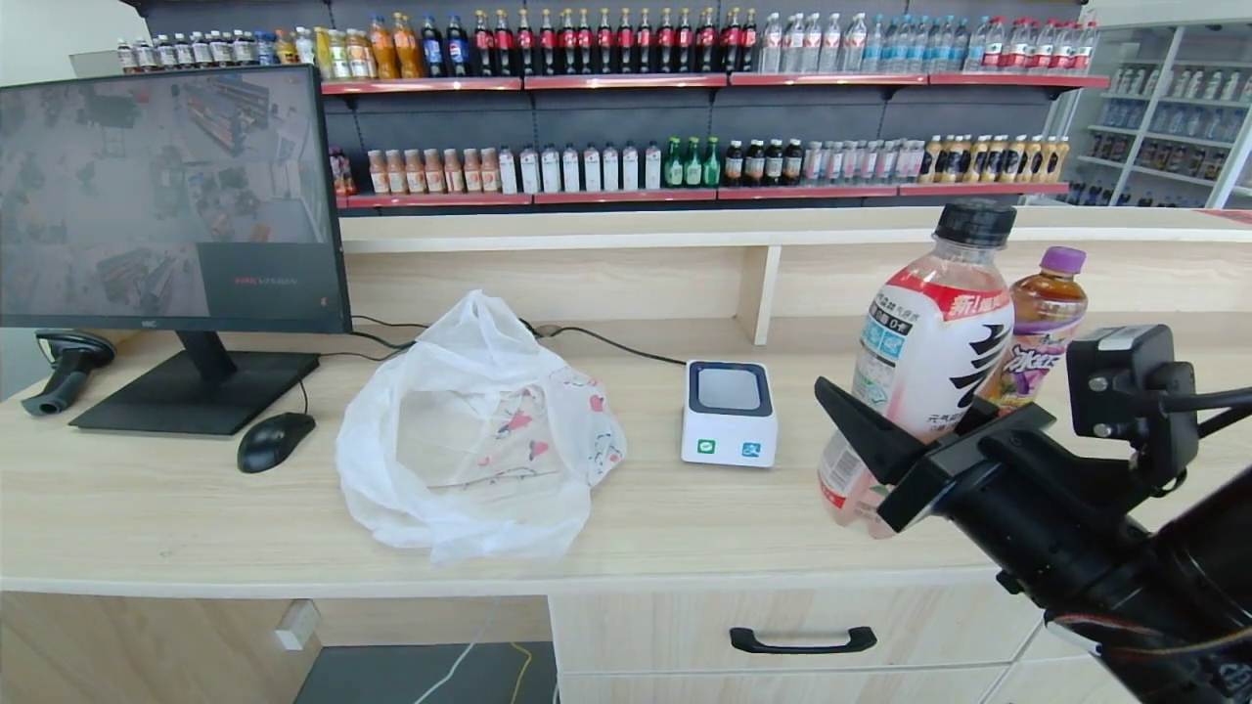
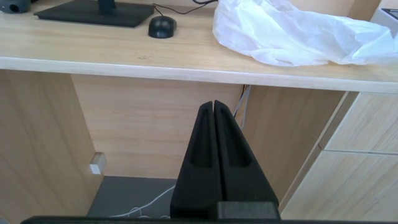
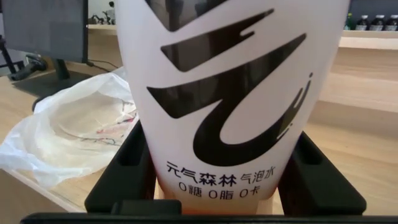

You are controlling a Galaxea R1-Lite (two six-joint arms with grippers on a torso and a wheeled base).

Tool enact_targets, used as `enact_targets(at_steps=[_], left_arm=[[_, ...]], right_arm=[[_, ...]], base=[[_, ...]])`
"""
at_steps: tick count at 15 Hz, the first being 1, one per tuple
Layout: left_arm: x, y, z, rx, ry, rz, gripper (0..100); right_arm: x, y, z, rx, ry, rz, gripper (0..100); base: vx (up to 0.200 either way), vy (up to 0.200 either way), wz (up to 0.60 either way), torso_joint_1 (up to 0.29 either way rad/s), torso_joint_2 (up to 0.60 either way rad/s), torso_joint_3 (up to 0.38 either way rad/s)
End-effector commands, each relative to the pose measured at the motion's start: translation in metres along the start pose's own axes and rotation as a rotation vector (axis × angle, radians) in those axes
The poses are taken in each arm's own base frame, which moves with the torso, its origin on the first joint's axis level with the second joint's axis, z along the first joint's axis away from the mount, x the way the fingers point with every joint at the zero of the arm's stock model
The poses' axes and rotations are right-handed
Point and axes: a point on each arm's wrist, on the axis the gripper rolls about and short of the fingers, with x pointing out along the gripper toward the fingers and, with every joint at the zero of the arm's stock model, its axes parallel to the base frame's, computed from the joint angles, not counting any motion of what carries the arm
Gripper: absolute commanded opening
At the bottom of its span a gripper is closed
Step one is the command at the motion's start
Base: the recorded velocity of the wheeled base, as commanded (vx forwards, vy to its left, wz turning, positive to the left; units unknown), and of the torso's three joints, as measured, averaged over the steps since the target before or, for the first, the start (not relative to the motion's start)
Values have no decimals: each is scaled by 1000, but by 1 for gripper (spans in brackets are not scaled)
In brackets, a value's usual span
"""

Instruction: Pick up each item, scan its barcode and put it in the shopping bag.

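Observation:
My right gripper (image 1: 915,440) is shut on a pink drink bottle (image 1: 919,362) with a black cap and a white label, held upright above the counter's right side. In the right wrist view that bottle (image 3: 230,93) stands between the two black fingers (image 3: 121,171). A white barcode scanner (image 1: 730,412) sits on the counter left of the bottle. The translucent shopping bag (image 1: 479,435) lies open left of the scanner. A tea bottle with a purple cap (image 1: 1045,328) stands behind the held bottle. My left gripper (image 2: 214,109) is shut and empty in front of the counter, just above the height of its top.
A monitor (image 1: 166,205), a black mouse (image 1: 275,440) and a handheld scanner (image 1: 64,370) occupy the counter's left. Cables run behind the bag. A raised wooden ledge (image 1: 782,230) backs the counter, with drink shelves beyond. A drawer handle (image 1: 802,641) is below the front edge.

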Motion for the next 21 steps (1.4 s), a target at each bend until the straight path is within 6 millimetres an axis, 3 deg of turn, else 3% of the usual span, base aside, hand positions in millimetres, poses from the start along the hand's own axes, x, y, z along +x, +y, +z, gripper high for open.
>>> enact_targets(at_steps=[1,4,12,18,21], left_arm=[[0,0,0,1,-1,0,0],[0,0,0,-1,-1,0,0],[0,0,0,-4,-1,0,0],[0,0,0,-4,-1,0,0],[0,0,0,-2,-1,0,0]], right_arm=[[-2,-2,-1,-2,7,-8,0],[-2,-7,0,17,2,-29,0],[1,-21,10,46,-46,-86,0],[2,-26,8,47,-42,-111,0],[5,-26,1,44,-13,-110,0]], base=[[0,0,0,0,0,0],[0,0,0,0,0,0],[0,200,0,3,4,1],[0,200,0,5,2,3],[0,0,0,0,0,0]])
